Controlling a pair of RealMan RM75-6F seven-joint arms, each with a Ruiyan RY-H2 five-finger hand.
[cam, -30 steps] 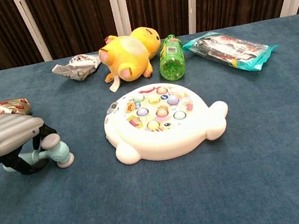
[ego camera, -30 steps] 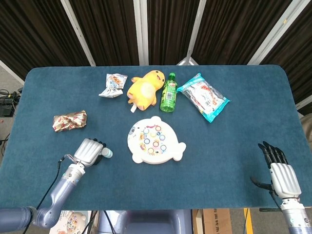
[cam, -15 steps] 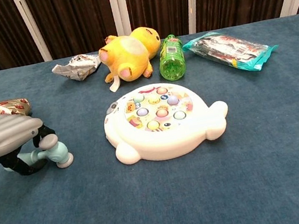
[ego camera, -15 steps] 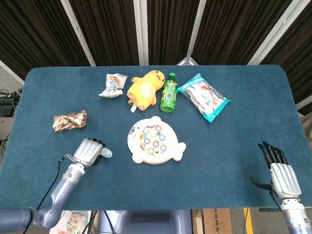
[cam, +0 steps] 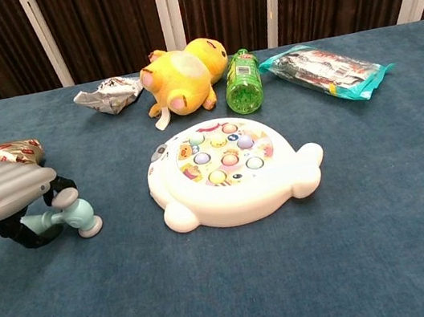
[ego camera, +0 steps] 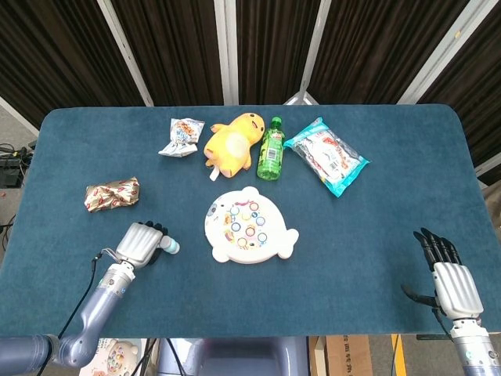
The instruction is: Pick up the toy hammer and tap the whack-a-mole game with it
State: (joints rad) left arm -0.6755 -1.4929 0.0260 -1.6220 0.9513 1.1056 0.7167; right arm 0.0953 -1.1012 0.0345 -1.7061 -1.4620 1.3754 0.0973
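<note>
Your left hand (cam: 4, 205) has slid a little left and near with its fingers wrapped round the toy hammer (cam: 71, 218), low on the counter (ego camera: 360, 235), so you still must let go of the hammer and draw the hand away; your right hand (ego camera: 452, 278) rests spread.

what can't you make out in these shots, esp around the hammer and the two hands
- Toy hammer handle: partly hidden by the left hand; some of it shows between the fingers in the chest view.
- Left hand's fingers: chest view cuts the hand off at the left edge; head view shows only its back.
- Right hand: outside the chest view; head view shows its back alone, so the palm is unseen.
- Whack-a-mole game button faces: too small to read.
</note>
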